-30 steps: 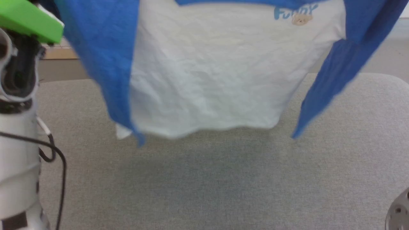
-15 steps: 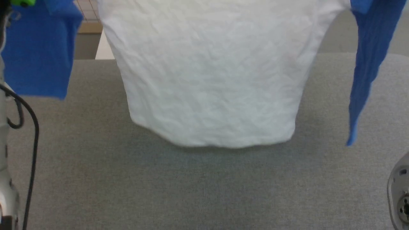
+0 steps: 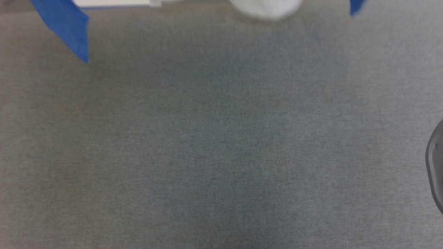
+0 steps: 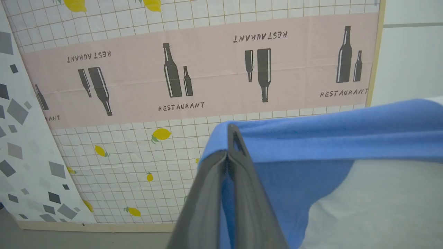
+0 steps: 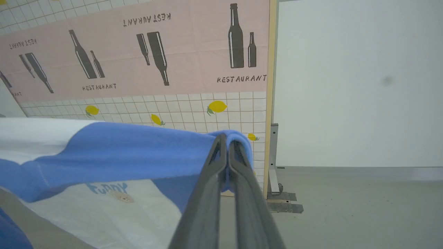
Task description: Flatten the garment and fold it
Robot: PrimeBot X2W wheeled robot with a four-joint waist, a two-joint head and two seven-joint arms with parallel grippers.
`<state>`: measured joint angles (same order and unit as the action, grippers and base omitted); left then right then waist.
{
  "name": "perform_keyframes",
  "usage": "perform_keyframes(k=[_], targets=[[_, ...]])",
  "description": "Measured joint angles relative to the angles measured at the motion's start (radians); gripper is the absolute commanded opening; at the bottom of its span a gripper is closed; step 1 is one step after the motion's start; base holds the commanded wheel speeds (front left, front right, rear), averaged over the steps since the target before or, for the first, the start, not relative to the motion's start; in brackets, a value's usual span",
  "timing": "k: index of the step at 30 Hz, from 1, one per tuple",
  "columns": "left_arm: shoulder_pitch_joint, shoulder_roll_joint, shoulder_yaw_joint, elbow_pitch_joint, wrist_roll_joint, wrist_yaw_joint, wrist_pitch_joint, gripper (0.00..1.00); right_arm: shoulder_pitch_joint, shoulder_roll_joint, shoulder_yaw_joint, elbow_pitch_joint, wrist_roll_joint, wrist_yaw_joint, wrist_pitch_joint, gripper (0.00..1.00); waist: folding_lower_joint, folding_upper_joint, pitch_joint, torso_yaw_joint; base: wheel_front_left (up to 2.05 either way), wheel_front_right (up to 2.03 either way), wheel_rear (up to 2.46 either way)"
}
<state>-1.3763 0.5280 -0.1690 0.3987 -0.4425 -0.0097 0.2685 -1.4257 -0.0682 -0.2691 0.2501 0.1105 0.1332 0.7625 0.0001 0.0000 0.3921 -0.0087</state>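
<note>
The garment hangs stretched between my two grippers, above the table. In the left wrist view my left gripper (image 4: 230, 147) is shut on a blue shoulder fold of the garment (image 4: 346, 131). In the right wrist view my right gripper (image 5: 226, 143) is shut on the other blue shoulder of the garment (image 5: 121, 148), with the white chest and its small cartoon patch (image 5: 119, 197) hanging below. In the head view the white hem (image 3: 266, 8) and a blue sleeve end (image 3: 65, 27) dangle at the top edge.
The grey fabric table (image 3: 221, 138) spreads below the garment. Beyond it stands a patterned backdrop panel (image 4: 207, 79) with bottles and lemons. Right of the panel are a white wall (image 5: 346, 86) and a metal stand foot (image 5: 277, 193). A metal arm part (image 3: 436, 166) sits at the right edge.
The head camera has moved, so the whole picture has slid upward. The garment's hem, hanging mid-picture before, now sits at the top edge near the table's far edge. Both grips look unchanged.
</note>
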Motion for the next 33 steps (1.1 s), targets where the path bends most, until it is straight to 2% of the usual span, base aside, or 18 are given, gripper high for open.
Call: perform_keyframes(k=[4, 9, 16, 20, 26, 29, 33], targets=[[-0.054, -0.002, -0.008, 0.068, 0.026, -0.015, -0.069, 0.00, -0.029, 0.017, -0.006, 0.022, -0.023, 0.000, -0.041, 0.00, 0.0000, 0.0000, 0.068, -0.002, 0.00, 0.00, 0.00], [-0.046, -0.016, -0.014, 0.149, 0.024, -0.034, -0.129, 0.00, 0.006, 0.020, 0.018, 0.030, 0.012, 0.000, -0.068, 0.00, 0.0001, 0.0000, 0.125, 0.002, 0.00, 0.00, 0.00], [0.133, -0.020, -0.019, 0.177, 0.002, -0.053, -0.188, 0.00, 0.215, -0.019, 0.084, 0.015, 0.154, 0.000, -0.142, 0.00, 0.0000, 0.0000, 0.108, 0.018, 0.00, 0.00, 0.00], [0.298, -0.048, 0.014, 0.135, -0.058, -0.051, -0.243, 0.00, 0.407, -0.043, 0.106, -0.058, 0.235, 0.000, -0.192, 0.00, 0.0000, 0.0000, 0.067, 0.030, 0.00, 0.00, 0.00], [0.698, -0.113, 0.067, -0.024, -0.143, 0.014, -0.295, 0.00, 0.818, -0.018, 0.100, -0.213, 0.328, 0.000, -0.260, 0.00, -0.0002, 0.0000, -0.025, 0.044, 0.00, 0.00, 0.00], [0.948, -0.165, 0.088, -0.129, -0.175, 0.072, -0.304, 0.00, 1.038, 0.013, 0.074, -0.262, 0.353, 0.000, -0.290, 0.00, -0.0002, 0.0000, -0.084, 0.049, 0.00, 0.00, 0.00], [1.197, -0.224, 0.098, -0.230, -0.221, 0.137, -0.292, 0.00, 1.258, 0.027, 0.045, -0.276, 0.386, 0.000, -0.306, 0.00, -0.0002, 0.0000, -0.157, 0.055, 0.00, 0.00, 0.00]])
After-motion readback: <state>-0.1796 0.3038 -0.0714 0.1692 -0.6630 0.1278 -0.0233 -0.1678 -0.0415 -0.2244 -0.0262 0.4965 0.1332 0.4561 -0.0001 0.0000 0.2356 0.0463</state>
